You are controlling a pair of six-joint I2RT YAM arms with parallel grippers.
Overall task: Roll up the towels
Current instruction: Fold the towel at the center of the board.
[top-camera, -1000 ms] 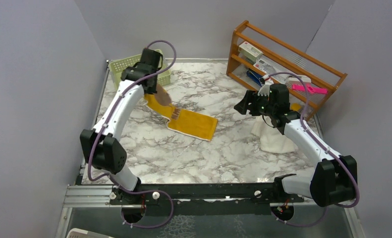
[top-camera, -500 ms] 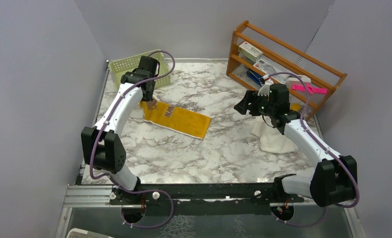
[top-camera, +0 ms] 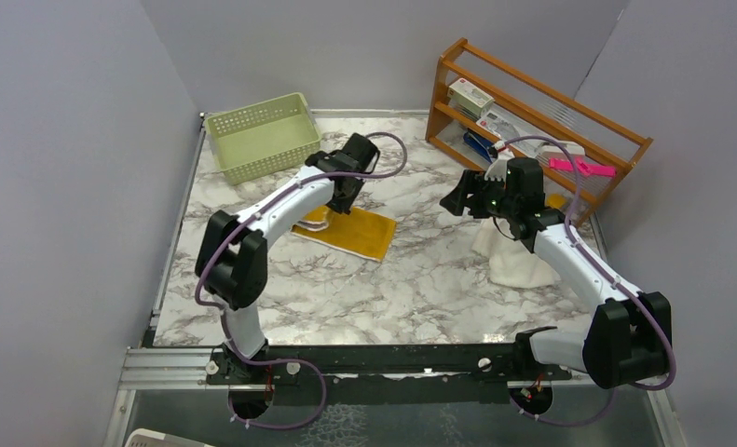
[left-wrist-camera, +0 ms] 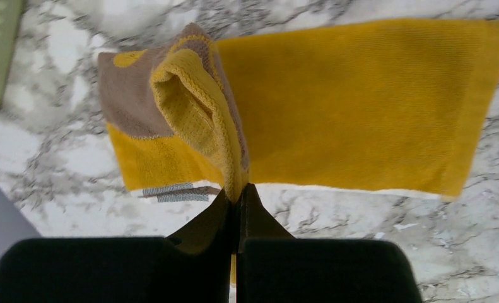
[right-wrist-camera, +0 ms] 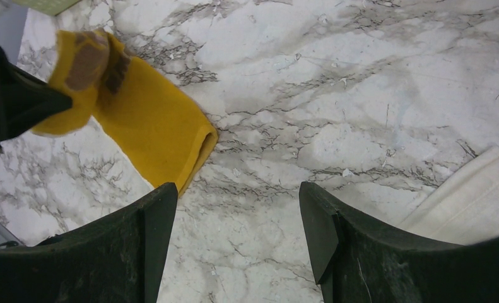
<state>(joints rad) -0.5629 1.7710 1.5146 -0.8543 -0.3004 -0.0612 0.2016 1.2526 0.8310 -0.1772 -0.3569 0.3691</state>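
At left tool tip, yellow towel pinched.

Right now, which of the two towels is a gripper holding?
The mustard-yellow towel: the shut left gripper pinches its raised fold. The cream-white towel lies unheld, and the right gripper is open and empty.

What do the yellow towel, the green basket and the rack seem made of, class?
Yellow towel: soft woven cloth, matte; looped texture, drooping fold. Green basket: probably plastic; moulded grid of holes. Rack: apparently varnished wood; smooth orange-brown slats.
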